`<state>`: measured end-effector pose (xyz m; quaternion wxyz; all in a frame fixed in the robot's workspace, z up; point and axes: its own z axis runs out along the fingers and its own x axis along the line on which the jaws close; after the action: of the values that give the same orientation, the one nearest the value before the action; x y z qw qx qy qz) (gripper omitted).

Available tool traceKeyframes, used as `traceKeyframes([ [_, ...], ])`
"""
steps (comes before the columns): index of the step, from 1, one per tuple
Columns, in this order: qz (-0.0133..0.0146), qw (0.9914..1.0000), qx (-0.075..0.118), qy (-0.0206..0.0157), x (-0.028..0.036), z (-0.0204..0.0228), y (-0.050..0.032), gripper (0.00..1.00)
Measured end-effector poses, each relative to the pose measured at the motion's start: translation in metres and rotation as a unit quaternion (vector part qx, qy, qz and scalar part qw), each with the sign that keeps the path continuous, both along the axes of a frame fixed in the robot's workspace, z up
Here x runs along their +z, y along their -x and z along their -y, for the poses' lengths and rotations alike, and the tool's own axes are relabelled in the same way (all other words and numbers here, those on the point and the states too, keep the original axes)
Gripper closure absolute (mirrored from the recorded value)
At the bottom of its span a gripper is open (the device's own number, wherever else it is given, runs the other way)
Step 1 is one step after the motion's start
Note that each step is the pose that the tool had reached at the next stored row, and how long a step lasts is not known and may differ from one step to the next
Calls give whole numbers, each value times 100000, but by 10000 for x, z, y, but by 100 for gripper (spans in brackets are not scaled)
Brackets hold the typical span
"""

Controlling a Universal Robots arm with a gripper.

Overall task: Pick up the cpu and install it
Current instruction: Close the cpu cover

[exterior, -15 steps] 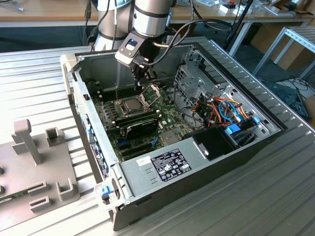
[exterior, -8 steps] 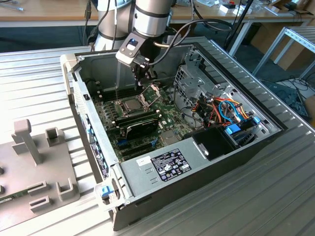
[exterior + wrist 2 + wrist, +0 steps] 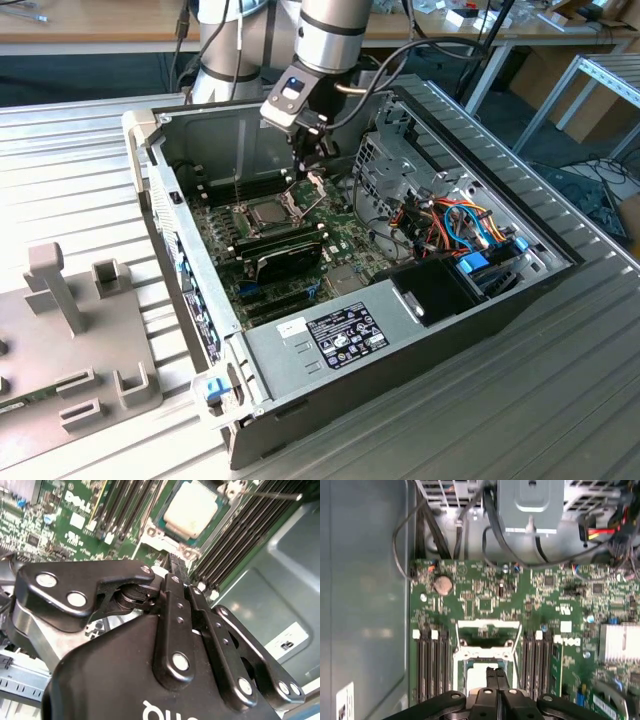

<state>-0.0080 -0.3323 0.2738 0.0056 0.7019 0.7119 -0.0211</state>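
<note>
Shows the black, link-armed metal end effector [image 3: 497, 674] with its fingertips pressed together, pinching nothing. Hangs from the silver-grey robot arm [image 3: 335, 30], reaching down inside the open grey metal computer case [image 3: 230, 130].

Just beneath the tips: the cpu [image 3: 192, 511], a small flat square chip with a dull silver-grey top, lying in its socket on the green motherboard [image 3: 485, 595] (partly hidden behind the tips in the first wrist view). Tips and chip do not touch.

Right beside the tips, at one edge of the chip: the hinged silver metal socket frame [image 3: 485, 654], standing open. Flanking the socket on either side of the end effector: rows of long black memory slots [image 3: 432, 665].

Farther out, past the frame: a round silver coin battery [image 3: 442, 584] on the board.

Well away from the end effector, at the case's other end: a bundle of orange, blue and red cables [image 3: 460, 225] and a grey metal power-supply box [image 3: 290, 350].

Under it all: the ribbed aluminium table [image 3: 70, 150], carrying a grey plastic fixture [image 3: 60, 290] well apart from the end effector, outside the case.
</note>
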Motion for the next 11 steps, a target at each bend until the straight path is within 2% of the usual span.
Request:
traceKeyframes([
  [3,5,100000,4,-2,0,0,-88,89],
  [5,5,100000,1,-7,-1,-1,-203,89],
  [8,5,100000,5,-3,0,0,-313,89],
  [11,6,100000,12,-1,0,0,-457,89],
])
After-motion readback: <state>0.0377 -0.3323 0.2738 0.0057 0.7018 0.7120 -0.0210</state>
